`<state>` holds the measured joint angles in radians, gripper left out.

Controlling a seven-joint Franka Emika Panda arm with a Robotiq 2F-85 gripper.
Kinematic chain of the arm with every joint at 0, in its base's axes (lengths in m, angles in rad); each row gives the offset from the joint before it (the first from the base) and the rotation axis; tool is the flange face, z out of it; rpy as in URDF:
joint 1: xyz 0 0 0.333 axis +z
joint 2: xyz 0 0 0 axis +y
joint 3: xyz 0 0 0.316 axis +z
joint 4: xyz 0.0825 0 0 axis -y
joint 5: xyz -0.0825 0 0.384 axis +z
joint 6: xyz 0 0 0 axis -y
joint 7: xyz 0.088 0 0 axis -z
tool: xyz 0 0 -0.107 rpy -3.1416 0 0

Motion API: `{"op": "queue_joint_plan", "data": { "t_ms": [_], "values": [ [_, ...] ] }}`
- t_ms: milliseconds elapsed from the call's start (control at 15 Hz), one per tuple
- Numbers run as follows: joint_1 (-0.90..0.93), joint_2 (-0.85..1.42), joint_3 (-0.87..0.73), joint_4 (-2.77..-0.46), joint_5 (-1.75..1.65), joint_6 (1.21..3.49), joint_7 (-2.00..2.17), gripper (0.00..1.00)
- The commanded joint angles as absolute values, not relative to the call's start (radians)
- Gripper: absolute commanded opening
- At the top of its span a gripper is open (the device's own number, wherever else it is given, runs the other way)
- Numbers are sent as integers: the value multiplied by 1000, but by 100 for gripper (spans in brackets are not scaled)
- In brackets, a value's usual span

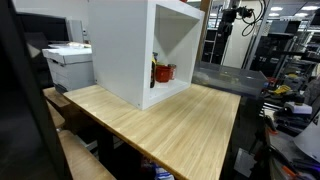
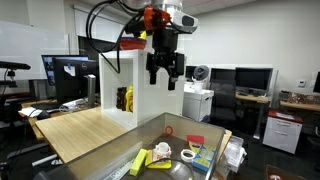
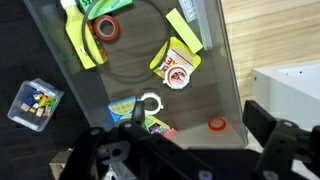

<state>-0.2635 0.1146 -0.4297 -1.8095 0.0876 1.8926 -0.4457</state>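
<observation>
High above a see-through grey plastic bin [image 2: 147, 140], the black gripper [image 2: 164, 80] hangs with its two blunt fingers spread wide and nothing between them. The wrist view looks straight down on a loose scatter lying flat in the bin. A thin red ring [image 3: 217, 124] sits near the edge that meets the wood. A white open loop [image 3: 150, 103] lies just beside a blue packet [image 3: 122, 108]. A round white roll [image 3: 177, 72] rests on a yellow-green card. Farther off lie a red tape roll [image 3: 107, 28] and a long yellow-green strip [image 3: 80, 45]. All of these are well below the fingers and untouched. Beside the bin runs a pale wooden table [image 1: 170, 120] with visible grain. It carries a white, square-edged open box [image 1: 125, 45] with small red and yellow items [image 1: 163, 72] inside.
</observation>
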Motion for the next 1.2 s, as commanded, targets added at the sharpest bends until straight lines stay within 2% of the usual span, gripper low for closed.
{"op": "queue_joint_plan", "data": {
  "t_ms": [0, 333, 667, 1133],
  "values": [
    [-314, 130, -379, -1797, 83, 1890, -442, 100],
    [-329, 147, -368, -1781, 97, 1886, -430, 100],
    [-394, 316, -346, -1654, 200, 1815, -468, 100],
    [-494, 490, -272, -1528, 309, 1830, -398, 100]
  ]
}}
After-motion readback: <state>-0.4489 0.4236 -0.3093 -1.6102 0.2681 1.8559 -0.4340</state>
